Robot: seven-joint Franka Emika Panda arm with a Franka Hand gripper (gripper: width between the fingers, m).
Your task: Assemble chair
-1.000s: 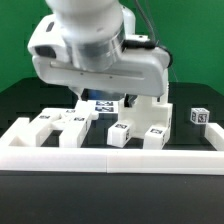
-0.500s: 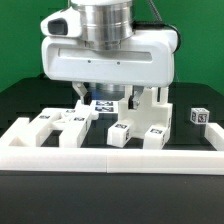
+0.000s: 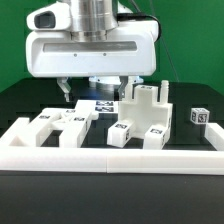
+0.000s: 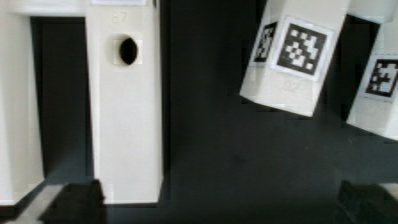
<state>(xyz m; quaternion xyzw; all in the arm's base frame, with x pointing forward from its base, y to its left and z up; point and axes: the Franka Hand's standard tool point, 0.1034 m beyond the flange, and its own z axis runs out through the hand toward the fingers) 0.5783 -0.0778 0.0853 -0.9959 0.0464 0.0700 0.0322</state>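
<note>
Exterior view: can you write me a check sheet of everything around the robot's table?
Surface: matte black table.
Job's things: loose white chair parts with marker tags; tall notched block upright, flat pieces lying, one small cube apart at the exterior view's right.
Clutter: nothing seen.
Jaws: wide open, holding nothing, above the parts.
Cables: a black one looped over the top of the arm.
Surroundings: low white barrier wall in front, green backdrop behind.
</note>
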